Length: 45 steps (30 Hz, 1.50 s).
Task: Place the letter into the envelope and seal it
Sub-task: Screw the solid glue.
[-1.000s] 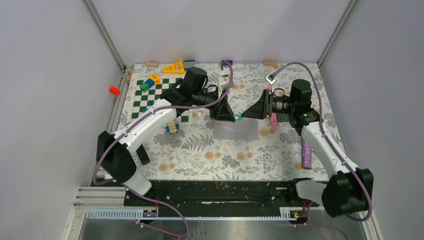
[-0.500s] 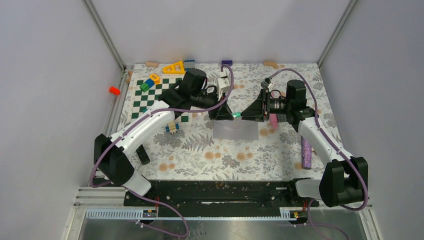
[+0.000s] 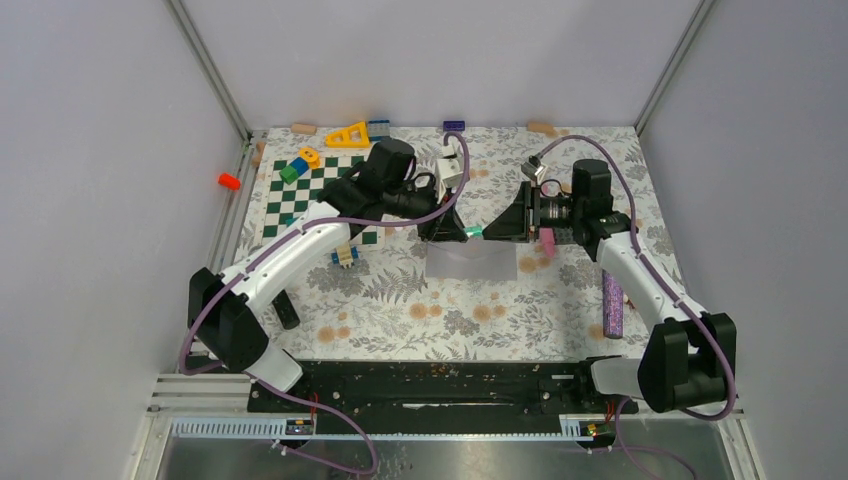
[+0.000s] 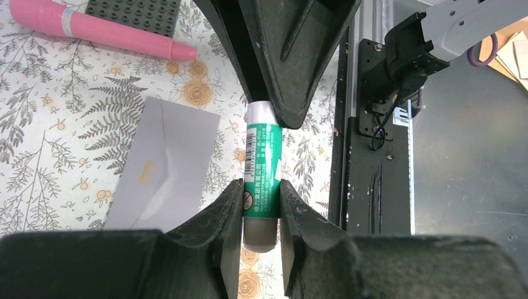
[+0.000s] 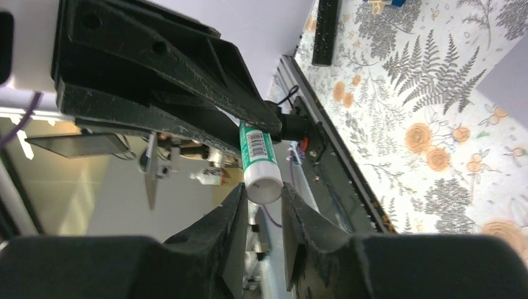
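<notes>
Top view: left pincer [image 3: 447, 232] and right pincer [image 3: 503, 224] meet nose to nose just above the envelope [image 3: 470, 263], flat mid-bench [image 3: 400, 310]. Glue stick [image 3: 476, 233] between them is a green sliver.
Left wrist: left pincer clamps the stick's base; white end visible at right pincer's tips. Envelope's contents unreadable.
Right wrist: right pincer closed on the white end.

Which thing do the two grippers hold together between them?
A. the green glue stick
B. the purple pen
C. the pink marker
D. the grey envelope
A: the green glue stick is clamped at one end by the left gripper and at its white end by the right gripper.
</notes>
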Tool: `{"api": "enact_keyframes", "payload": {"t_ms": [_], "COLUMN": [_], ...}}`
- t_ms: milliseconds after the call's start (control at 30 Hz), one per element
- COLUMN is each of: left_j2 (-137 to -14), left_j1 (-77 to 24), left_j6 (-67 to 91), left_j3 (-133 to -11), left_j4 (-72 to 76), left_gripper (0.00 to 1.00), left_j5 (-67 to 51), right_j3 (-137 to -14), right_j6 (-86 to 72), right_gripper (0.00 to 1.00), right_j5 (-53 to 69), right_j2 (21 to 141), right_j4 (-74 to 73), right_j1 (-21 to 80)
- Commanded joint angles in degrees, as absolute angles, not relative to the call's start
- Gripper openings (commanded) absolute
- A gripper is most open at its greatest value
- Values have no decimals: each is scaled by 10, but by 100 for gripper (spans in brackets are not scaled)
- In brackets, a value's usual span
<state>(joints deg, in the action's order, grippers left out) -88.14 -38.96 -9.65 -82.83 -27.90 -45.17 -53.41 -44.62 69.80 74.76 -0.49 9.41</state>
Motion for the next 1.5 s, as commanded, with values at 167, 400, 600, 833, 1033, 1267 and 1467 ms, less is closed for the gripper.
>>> {"api": "enact_keyframes", "payload": {"t_ms": [167, 400, 600, 833, 1033, 1267, 1467], "left_j2": [-895, -918, -908, -893, -886, -885, -886], "left_j1": [-392, -393, -394, -398, -405, -406, -407], "left_j6": [-76, -40, -44, -85, -104, -108, -108], "left_j3": [-850, -849, -847, -847, -845, -846, -848], "left_j4": [-282, -258, -258, -283, -293, -295, -295], "left_gripper": [0, 0, 0, 0, 0, 0, 0], "left_j5": [-593, -653, -629, -559, -526, -501, -481], "right_j3": [-537, -480, -493, -534, -565, -542, -533], "right_j6": [-76, 80, 77, -160, -307, -345, -364], "right_gripper": [20, 44, 76, 80, 68, 55, 46], "right_j5": [671, 672, 627, 668, 748, 734, 731], "right_j2": [648, 564, 554, 630, 730, 724, 713], "right_j4": [-92, -19, -98, -120, -117, -99, -99], "right_j1": [92, 101, 101, 77, 65, 64, 65]}}
